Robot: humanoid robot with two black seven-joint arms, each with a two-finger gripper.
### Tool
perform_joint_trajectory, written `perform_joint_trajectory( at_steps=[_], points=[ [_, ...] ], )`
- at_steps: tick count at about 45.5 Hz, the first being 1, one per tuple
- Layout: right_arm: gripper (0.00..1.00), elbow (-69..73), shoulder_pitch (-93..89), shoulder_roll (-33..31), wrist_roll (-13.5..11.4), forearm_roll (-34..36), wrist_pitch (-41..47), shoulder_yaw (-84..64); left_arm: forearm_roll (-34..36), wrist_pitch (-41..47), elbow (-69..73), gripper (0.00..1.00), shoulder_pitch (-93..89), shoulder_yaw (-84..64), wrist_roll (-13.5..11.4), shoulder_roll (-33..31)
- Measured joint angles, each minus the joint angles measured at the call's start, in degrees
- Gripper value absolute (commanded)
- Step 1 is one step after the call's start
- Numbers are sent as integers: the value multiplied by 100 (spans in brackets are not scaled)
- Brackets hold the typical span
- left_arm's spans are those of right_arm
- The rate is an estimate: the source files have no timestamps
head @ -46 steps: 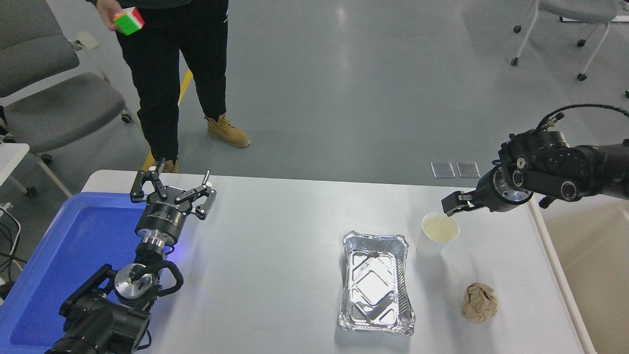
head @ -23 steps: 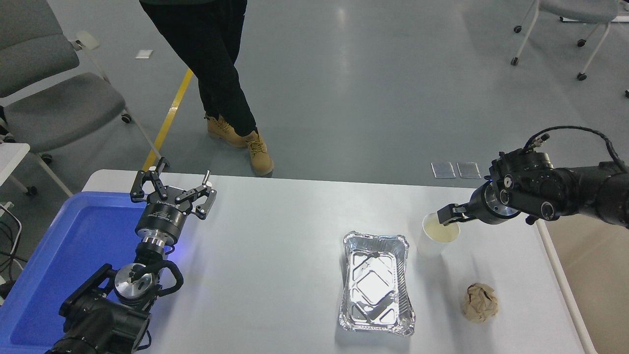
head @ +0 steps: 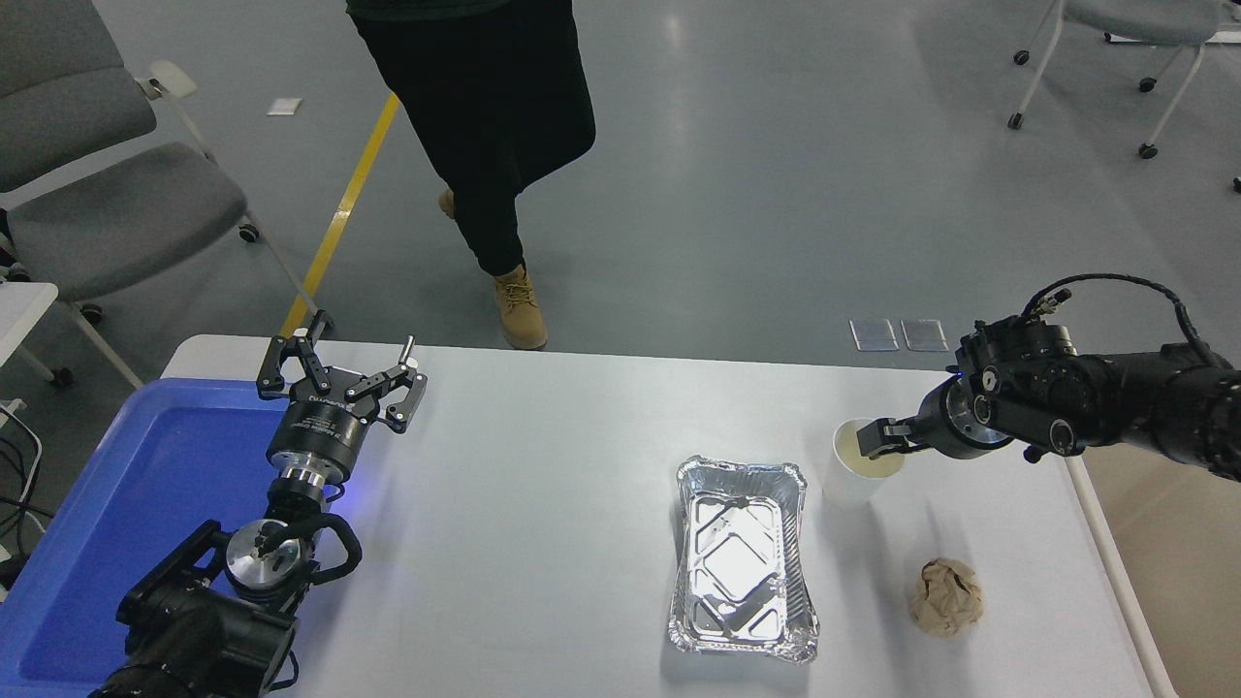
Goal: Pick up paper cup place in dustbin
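Right gripper [head: 870, 440] low, left gripper [head: 341, 373] parked.

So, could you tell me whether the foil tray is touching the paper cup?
Apart. The head view shows a strip of white table between the foil tray and the paper cup.

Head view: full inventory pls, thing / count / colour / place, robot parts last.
paper cup: 1, white, upright on the table right of centre, right of the foil tray
foil tray: 1, silver, centre-right of the table
paper ball: 1, brown, crumpled, near-right of the table
blue tray: 1, blue, left edge of the table
dustbin: 1, beige, beyond the table's right edge
table: 1, white
chairs: 2, grey, far left and far right on the floor
person: 1, black trousers, tan boot, beyond the far edge
left gripper: black, open, parked lower left over the blue tray's edge
right gripper: black, at the cup's rim
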Motion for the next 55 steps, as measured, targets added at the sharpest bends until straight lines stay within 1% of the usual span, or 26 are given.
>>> perform_joint_trajectory(
  at_steps=[28, 35, 43, 50, 55],
  points=[
    [0, 37, 68, -46, 7, 17, 90, 9, 0, 1, 0, 99, 0, -2, 0, 0],
    [0, 149, 369, -246, 7, 58, 389, 94, 0, 3, 0, 99, 0, -2, 0, 0],
    [0, 288, 872, -504, 1, 81, 924, 199, 0, 3, 0, 99, 0, -2, 0, 0],
    [0, 450, 1491, -779, -12, 85, 1445, 240, -1, 2, 0, 99, 0, -2, 0, 0],
    [0, 602, 1941, -971, -26, 87, 1661, 256, 0, 2, 0, 99, 0, -2, 0, 0]
  ],
)
